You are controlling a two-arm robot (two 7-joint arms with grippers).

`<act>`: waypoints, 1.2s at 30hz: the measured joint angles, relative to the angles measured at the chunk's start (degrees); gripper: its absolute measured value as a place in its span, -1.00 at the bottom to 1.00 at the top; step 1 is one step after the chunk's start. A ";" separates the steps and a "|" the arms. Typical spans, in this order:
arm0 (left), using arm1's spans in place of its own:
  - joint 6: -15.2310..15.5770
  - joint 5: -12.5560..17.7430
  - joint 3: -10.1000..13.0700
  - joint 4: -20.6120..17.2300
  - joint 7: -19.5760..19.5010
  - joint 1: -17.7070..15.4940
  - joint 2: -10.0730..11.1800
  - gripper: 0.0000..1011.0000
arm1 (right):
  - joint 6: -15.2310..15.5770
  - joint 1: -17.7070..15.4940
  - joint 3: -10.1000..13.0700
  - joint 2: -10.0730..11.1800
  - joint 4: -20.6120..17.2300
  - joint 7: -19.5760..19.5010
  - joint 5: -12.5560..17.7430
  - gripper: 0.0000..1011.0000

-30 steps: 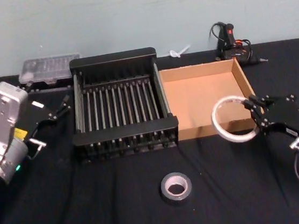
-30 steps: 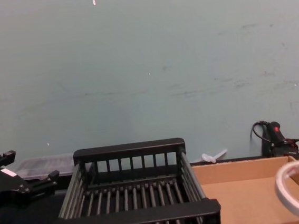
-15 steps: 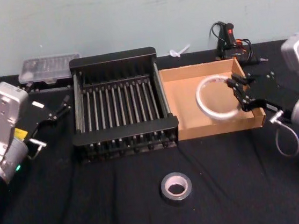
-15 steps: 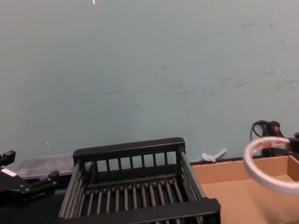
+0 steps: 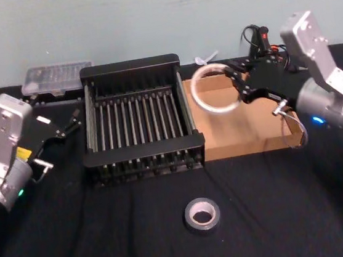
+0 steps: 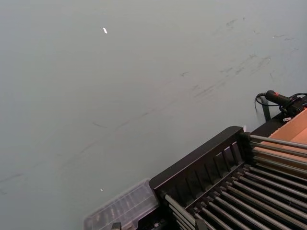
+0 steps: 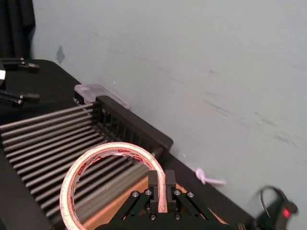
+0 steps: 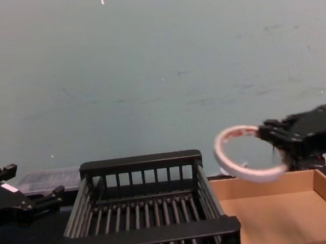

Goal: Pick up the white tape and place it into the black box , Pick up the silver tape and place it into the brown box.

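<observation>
Step now: I am carrying the thin, wide ring of whitish tape with red print inside (image 5: 213, 88) over to the black plastic crate with slatted bars (image 5: 139, 123). I think this is the first half of the job.

Right gripper: my right gripper (image 5: 238, 86) has its fingers pinched shut on the rim of the white ring. It holds the ring up in the air, standing on edge.

Where the ring is: it hangs above the left end of the shallow brown cardboard tray (image 5: 267, 96), just beside the crate's right wall. It is not over the crate's bars yet.

Left gripper: my left gripper (image 5: 71, 122) waits at the left of the crate, holding nothing. Its fingers are open.

Other tape: the small thick roll of dark grey-silver tape (image 5: 201, 215) lies flat on the black table cloth (image 5: 109, 235), in front of the crate and well apart from it.

Next move: I think I must go further left until the ring is over the bars, go lower, then let go.

After that: the grey roll goes in the brown tray.
</observation>
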 joint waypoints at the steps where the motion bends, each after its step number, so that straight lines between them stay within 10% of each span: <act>1: 0.00 0.00 0.00 0.00 0.00 0.00 0.00 0.98 | -0.30 1.28 -0.67 -0.61 1.12 0.23 -0.29 -0.82; 36: 0.00 0.00 0.00 0.00 0.00 0.00 0.00 0.98 | -6.73 18.59 -10.91 -15.79 28.38 3.01 -4.12 -0.82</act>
